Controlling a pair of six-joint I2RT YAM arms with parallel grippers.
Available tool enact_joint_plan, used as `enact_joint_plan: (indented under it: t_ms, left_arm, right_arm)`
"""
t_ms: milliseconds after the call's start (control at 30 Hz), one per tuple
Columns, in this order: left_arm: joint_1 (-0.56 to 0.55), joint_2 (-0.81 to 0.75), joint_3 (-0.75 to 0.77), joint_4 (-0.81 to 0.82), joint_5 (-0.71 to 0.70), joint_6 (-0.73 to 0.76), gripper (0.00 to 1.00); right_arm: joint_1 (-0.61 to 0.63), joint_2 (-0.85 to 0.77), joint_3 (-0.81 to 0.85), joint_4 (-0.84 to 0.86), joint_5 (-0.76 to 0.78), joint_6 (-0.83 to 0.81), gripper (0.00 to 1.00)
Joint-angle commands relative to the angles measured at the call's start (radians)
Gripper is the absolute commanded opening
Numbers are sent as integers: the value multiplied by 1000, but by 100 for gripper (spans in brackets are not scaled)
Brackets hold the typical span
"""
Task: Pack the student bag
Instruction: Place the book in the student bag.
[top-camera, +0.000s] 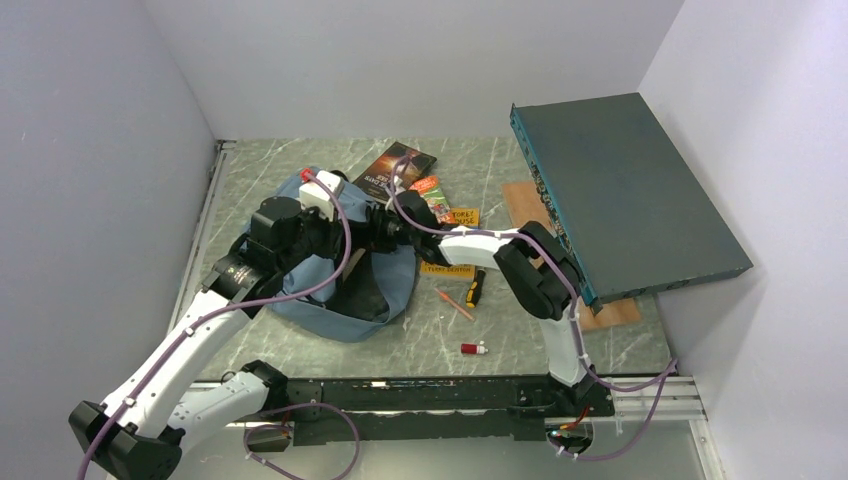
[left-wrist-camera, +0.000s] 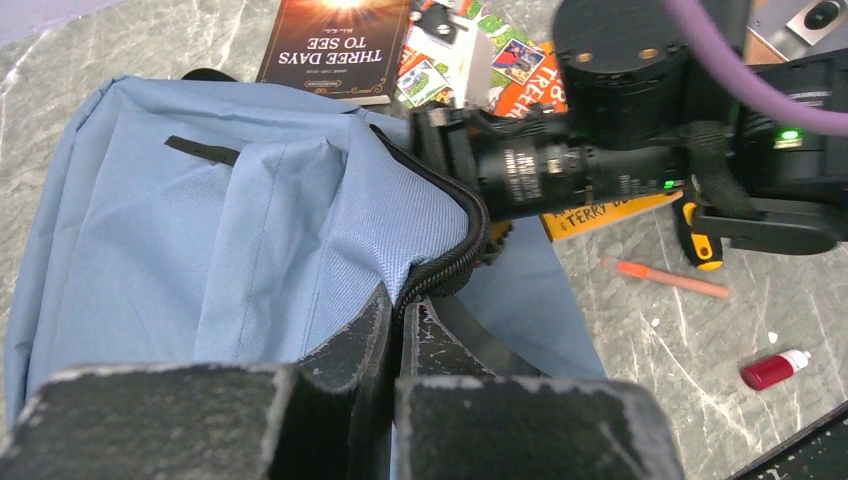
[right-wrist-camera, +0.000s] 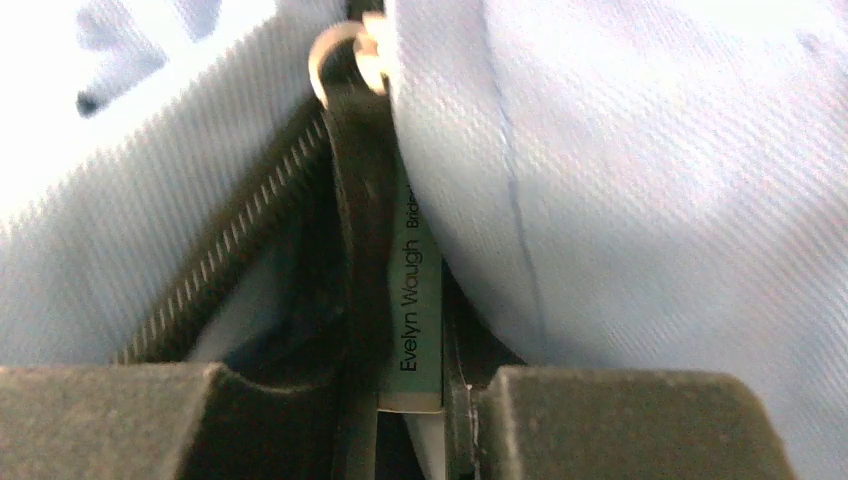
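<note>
The dark book (left-wrist-camera: 335, 45) reads "THREE DAYS TO SEE" on its cover, upside down in the left wrist view. The green book (right-wrist-camera: 410, 300) in the student bag (right-wrist-camera: 650, 150) opening carries "Evelyn Waugh" on its spine, then what looks like "Bride", cut off. The yellow book (left-wrist-camera: 600, 215) shows "TERRY". The orange book (left-wrist-camera: 530, 85) shows "TREEH", the rest hidden.

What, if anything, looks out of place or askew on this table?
The flat teal box stands out: it appears tilted up against the right wall rather than lying flat, over a brown board. A pen, a small red bottle and a yellow-handled tool lie loose beside the backpack.
</note>
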Motion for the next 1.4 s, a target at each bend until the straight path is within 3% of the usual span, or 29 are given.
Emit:
enact_joint_plan:
  t_ms: [0, 167, 267, 333, 433, 500, 600, 867, 967, 1100, 1367]
  left_arm:
    - [1, -25, 4, 93, 59, 29, 0]
    - [0, -53, -20, 108, 44, 50, 0]
    - [0, -56, -21, 99, 39, 50, 0]
    - [0, -48, -12, 88, -11, 50, 0]
    - [1, -30, -7, 76, -49, 48, 0]
    - [0, -11, 4, 57, -82, 40, 0]
    - [0, 14, 24, 26, -118, 30, 0]
    - [0, 36, 31, 10, -126, 22, 0]
    - [0, 41, 33, 9, -122, 20, 0]
    - [0, 44, 43, 0, -95, 15, 0]
    - [0, 15, 34, 11, -85, 14, 0]
  right_arm:
    - [23, 91, 157, 142, 106, 28, 0]
    - [34, 198, 308, 124, 182, -46, 0]
    - [33, 165, 268, 87, 214, -98, 2]
    - [31, 118, 214, 75, 213, -127, 25]
    - [28, 38, 183, -45, 214, -210, 50]
    - [24, -7, 190, -165, 225, -281, 62]
    - [21, -101, 162, -295, 249, -373, 72]
    - [5, -290, 78, -509, 320, -542, 78]
    - [-58, -304, 111, -584, 342, -512, 77]
    - [-159, -253, 219, -634, 418, -365, 74]
    - [-166, 58, 617, -733, 777, -224, 91]
